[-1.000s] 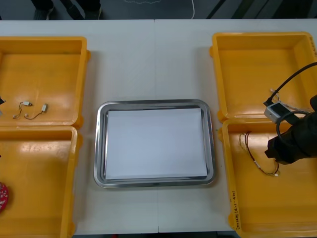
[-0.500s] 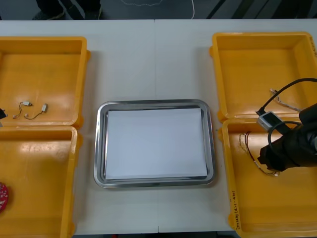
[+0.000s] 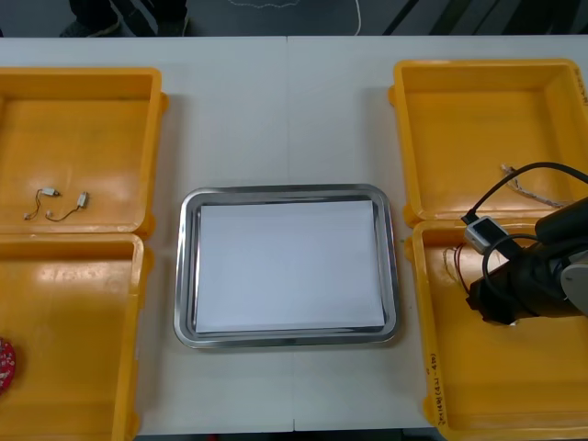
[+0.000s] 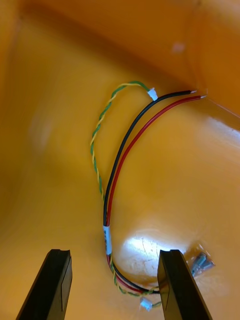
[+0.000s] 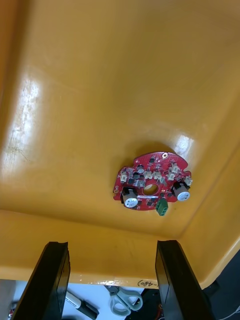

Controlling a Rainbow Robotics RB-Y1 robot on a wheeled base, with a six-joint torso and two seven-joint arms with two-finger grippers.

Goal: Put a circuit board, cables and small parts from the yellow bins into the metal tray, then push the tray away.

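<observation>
Red circuit board [image 5: 151,182] lies flat in near-left yellow bin [image 3: 136,331], red-black cable [image 4: 119,160] looped in near-right bin [image 3: 424,349]

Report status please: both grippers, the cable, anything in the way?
Right gripper open over cable, near right bin. Left gripper open above circuit board. Small metal parts beside cable's end. Metal tray not loaded yet.

an electronics workshop: yellow bins [image 3: 92,129] of cables [image 4: 119,165] and a circuit board [image 5: 151,182] flank a metal tray [image 3: 185,276].

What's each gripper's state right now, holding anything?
Left gripper: open, empty, facing the circuit board.
Right gripper: open, empty, straddling the cables.
</observation>
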